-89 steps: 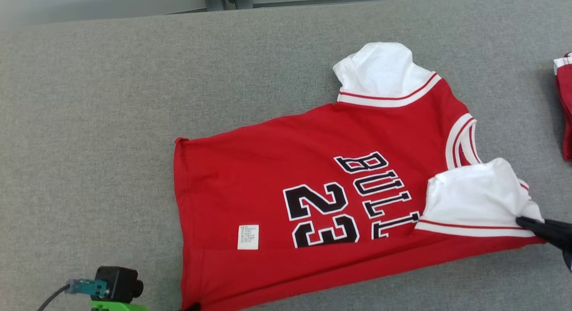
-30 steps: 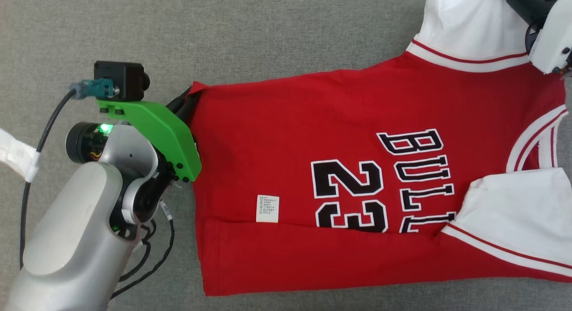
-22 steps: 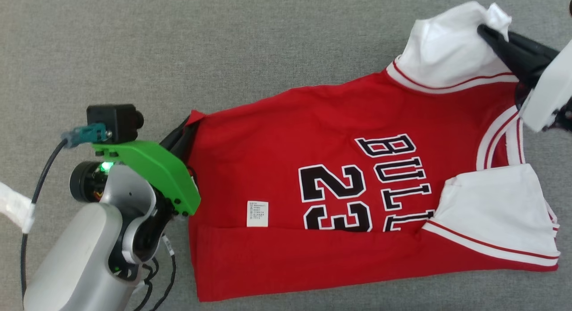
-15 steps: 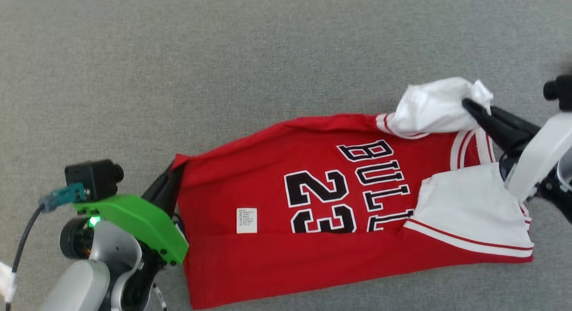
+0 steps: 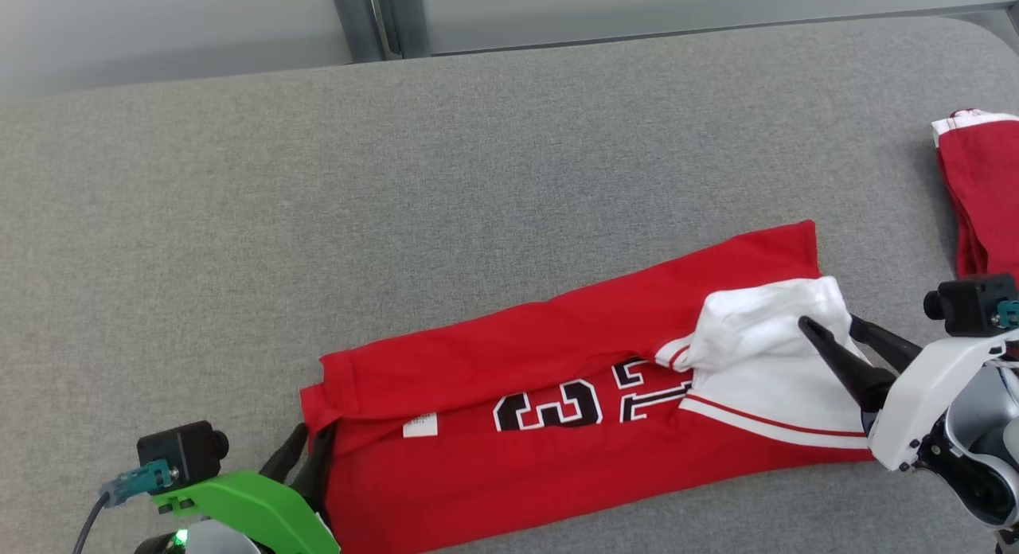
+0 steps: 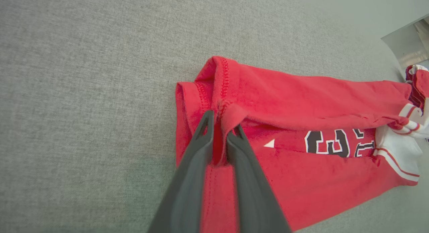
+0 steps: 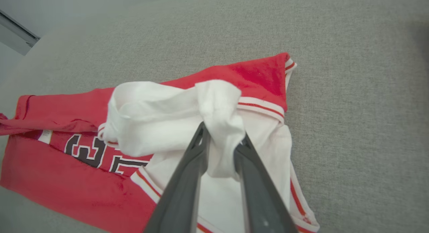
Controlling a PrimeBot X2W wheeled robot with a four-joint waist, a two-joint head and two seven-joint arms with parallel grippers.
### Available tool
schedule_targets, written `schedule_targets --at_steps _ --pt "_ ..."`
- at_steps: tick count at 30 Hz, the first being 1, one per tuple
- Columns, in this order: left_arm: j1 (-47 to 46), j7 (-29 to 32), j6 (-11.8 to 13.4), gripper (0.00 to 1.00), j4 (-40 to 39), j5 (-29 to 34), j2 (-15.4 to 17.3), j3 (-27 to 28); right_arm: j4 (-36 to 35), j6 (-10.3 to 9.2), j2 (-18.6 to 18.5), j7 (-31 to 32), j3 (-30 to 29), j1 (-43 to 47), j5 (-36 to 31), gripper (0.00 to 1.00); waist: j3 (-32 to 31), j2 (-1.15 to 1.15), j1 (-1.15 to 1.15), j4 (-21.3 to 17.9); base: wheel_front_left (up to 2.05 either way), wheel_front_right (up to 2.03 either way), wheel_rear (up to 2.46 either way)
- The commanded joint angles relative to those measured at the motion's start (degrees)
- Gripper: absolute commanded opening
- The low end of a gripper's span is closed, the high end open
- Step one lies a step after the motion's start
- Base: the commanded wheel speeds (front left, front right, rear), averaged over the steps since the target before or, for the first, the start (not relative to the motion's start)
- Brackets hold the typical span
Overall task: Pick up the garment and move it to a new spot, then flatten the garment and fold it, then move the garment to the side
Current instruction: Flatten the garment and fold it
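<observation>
**Item:** red basketball jersey (image 5: 557, 450), white sleeves, black numerals (image 5: 549, 403), white care label (image 5: 419, 425).
**Location:** flat on the grey bench (image 5: 398, 180), near-right part. It is a long band slanting from near left to far right. The far long edge is folded over the numerals' tops.
**Left gripper** (image 5: 312, 433): at the hem end. In the wrist view (image 6: 223, 121) its fingers stand slightly apart with a pucker of red hem between them. Cannot tell whether they grip it.
**Right gripper** (image 5: 828, 321): at the sleeve end. Its fingers are spread, and the crumpled white sleeve (image 7: 161, 115) hangs loosely between them (image 7: 223, 132), not pinched.
**Also present:** second red garment (image 5: 983, 196) with white trim, at the bench's far right edge, well apart from the jersey.
</observation>
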Motion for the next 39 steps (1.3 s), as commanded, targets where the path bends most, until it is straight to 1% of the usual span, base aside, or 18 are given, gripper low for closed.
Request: schedule_targets --at_steps 1,2,4,5,6,8,10,12,16,19,20,23,26,30,35,36,37,39 --pt "1.12 -0.87 0.87 1.00 1.69 0.13 -0.48 0.75 0.85 0.02 0.49 0.90 -0.24 0.49 -0.94 1.00 -0.45 0.00 0.00 -0.01 0.00 0.00 0.00" --pt "1.60 -2.45 1.72 1.00 2.74 0.96 -0.64 1.46 1.22 0.02 0.63 1.89 -0.60 0.65 -1.18 1.00 -0.70 0.00 0.00 -0.06 0.00 0.00 0.00" --pt "3.13 -4.79 2.16 1.00 3.50 1.67 -1.51 1.58 1.17 0.02 0.53 3.83 -2.20 1.05 -0.46 1.00 -1.05 0.00 0.00 -0.17 0.00 0.00 0.00" --pt "3.83 -6.46 2.98 1.00 3.87 3.43 -0.73 1.88 0.94 0.02 0.32 4.53 -3.23 1.03 -0.46 1.00 -1.15 0.00 0.00 -0.24 0.00 0.00 0.00" --pt "4.53 -9.08 4.50 1.00 4.22 5.59 0.20 2.51 0.54 0.02 0.30 5.43 -4.73 0.86 -0.52 1.00 -1.16 0.00 0.00 -0.31 0.00 0.00 0.00" --pt "6.25 -13.34 6.38 1.00 4.23 7.65 -1.15 3.02 -0.28 0.03 1.04 7.68 -7.26 0.69 -0.70 1.00 -0.85 0.00 0.00 -0.11 0.00 0.00 0.00" --pt "6.98 -17.72 7.49 1.00 4.59 9.74 -1.94 3.73 -0.61 0.02 1.65 10.26 -9.39 0.09 -2.09 1.00 -0.15 0.00 0.00 0.56 0.00 0.00 0.00" --pt "6.71 -21.51 7.77 1.00 5.25 11.16 -3.37 3.77 -0.22 0.03 2.85 13.16 -10.12 -0.62 -4.52 1.00 0.51 0.00 0.00 1.52 0.00 0.00 0.00" --pt "4.59 -25.15 6.48 1.00 6.41 14.36 -6.82 2.37 2.76 0.01 5.76 17.78 -11.69 -1.53 -9.52 1.00 1.58 0.00 0.00 3.72 0.00 0.00 0.00" --pt "3.60 -26.04 5.20 1.00 7.16 18.13 -8.84 2.07 5.53 0.02 7.37 20.28 -12.62 -1.65 -13.48 1.00 2.13 0.00 0.00 4.99 0.00 0.00 0.00" --pt "3.36 -26.21 4.36 1.00 6.80 19.42 -10.29 2.79 6.36 0.02 7.53 21.01 -13.16 -1.45 -14.96 1.00 2.22 0.00 0.00 5.44 0.00 0.00 0.00" --pt "4.29 -26.12 2.09 1.00 6.05 23.74 -12.71 5.12 7.73 0.01 7.73 22.73 -14.78 -0.42 -17.77 1.00 2.27 0.00 0.00 6.17 0.00 0.00 0.00" --pt "5.80 -26.13 -0.64 1.00 5.95 26.96 -15.82 8.05 8.74 0.01 8.41 24.08 -16.66 0.30 -18.95 1.00 2.22 0.00 0.00 6.62 0.00 0.00 0.00" --pt "6.16 -26.15 -4.13 1.00 6.28 29.61 -18.61 11.12 9.55 0.03 10.05 25.68 -16.75 0.49 -16.84 1.00 2.33 0.00 0.00 7.51 0.00 0.00 0.00" --pt "5.43 -26.15 -7.67 1.00 7.04 32.31 -20.49 13.62 10.76 0.25 14.01 28.30 -12.27 -0.86 -9.83 1.00 2.24 0.00 0.00 8.78 0.00 0.00 0.00" --pt "5.40 -26.15 -8.13 1.00 7.26 32.67 -20.63 13.92 10.65 0.25 14.42 28.18 -11.29 -1.16 -8.48 0.38 2.18 0.00 0.00 8.90 0.00 0.00 0.00" --pt "5.46 -26.16 -8.60 1.00 7.59 33.13 -20.75 14.27 10.54 0.24 14.77 27.07 -11.08 -1.66 -6.26 0.00 2.02 0.00 0.00 9.03 0.00 0.00 0.00" --pt "5.64 -26.16 -9.39 1.00 7.92 33.69 -20.94 14.87 11.73 0.17 14.65 25.65 -13.34 -2.58 -1.69 0.00 1.52 0.00 0.00 9.06 0.00 0.00 0.00"
